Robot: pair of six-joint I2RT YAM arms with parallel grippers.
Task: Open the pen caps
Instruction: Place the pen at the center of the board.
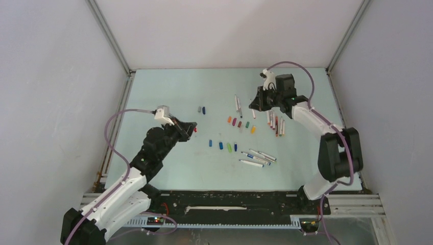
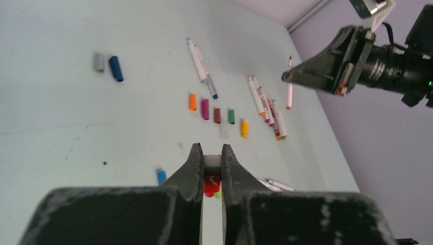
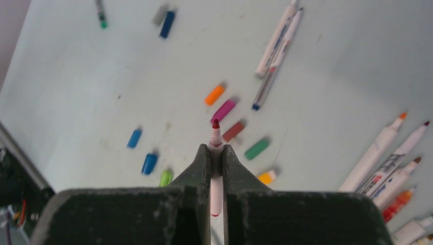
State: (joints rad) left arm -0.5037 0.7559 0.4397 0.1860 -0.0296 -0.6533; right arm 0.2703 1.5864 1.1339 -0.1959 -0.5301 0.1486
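My left gripper (image 2: 210,150) is shut on a red pen cap (image 2: 211,186), with a pale bit showing at the fingertips. In the top view it (image 1: 191,127) hovers left of the loose pen caps. Above the pens at the back right, my right gripper (image 3: 216,149) is shut on a white pen barrel (image 3: 216,138), its red tip bare and pointing past the fingers. Below it lie orange (image 3: 215,94), magenta (image 3: 223,110), brown (image 3: 233,131), green (image 3: 256,148) and yellow (image 3: 266,177) caps in a row. Blue caps (image 1: 220,145) and a light green one (image 1: 229,147) lie nearer.
A grey cap and a dark blue cap (image 1: 203,109) lie apart at the left back. Uncapped pens (image 1: 275,124) are bunched under the right arm, two more (image 1: 238,104) lie further back, and several pens (image 1: 258,158) lie near the front. Frame walls border the table.
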